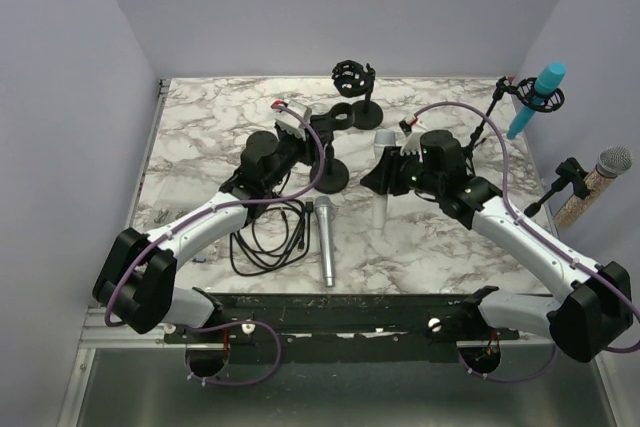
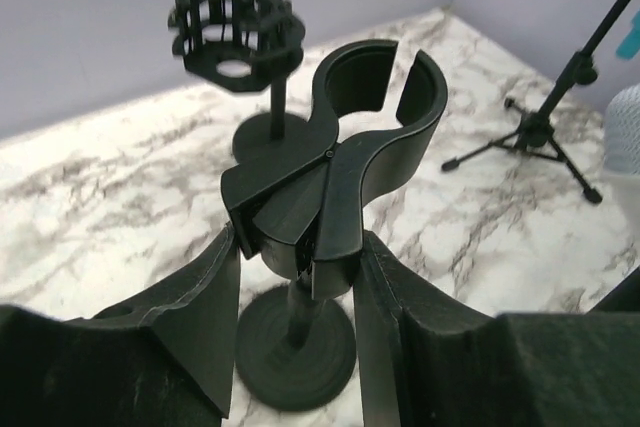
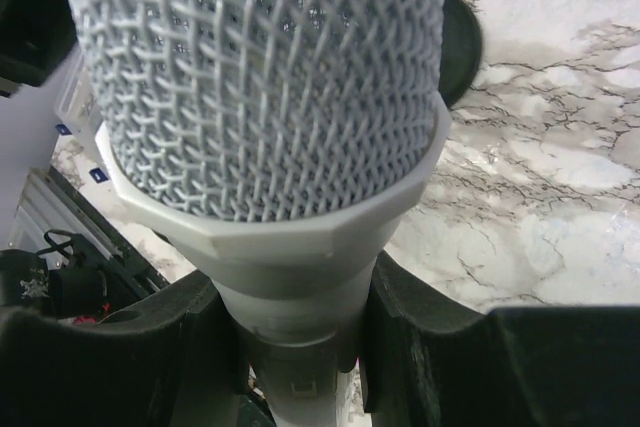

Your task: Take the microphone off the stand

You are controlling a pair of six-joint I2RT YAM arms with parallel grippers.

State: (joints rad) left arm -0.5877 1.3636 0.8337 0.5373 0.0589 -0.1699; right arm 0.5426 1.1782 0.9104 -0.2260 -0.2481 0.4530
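Here, the left jaws are closed on the black clip (image 2: 335,182) of the stand (image 2: 298,312), which sits between them, its round base (image 2: 272,359) on the worktop (image 2: 120,207) below. Right of them, the right jaws grip the white microphone (image 3: 260,77) just under its mesh head, clear of the clip.

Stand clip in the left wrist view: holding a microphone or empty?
Empty: the clip shows a bare cradle, gripped by the left gripper; the microphone is in the right gripper.
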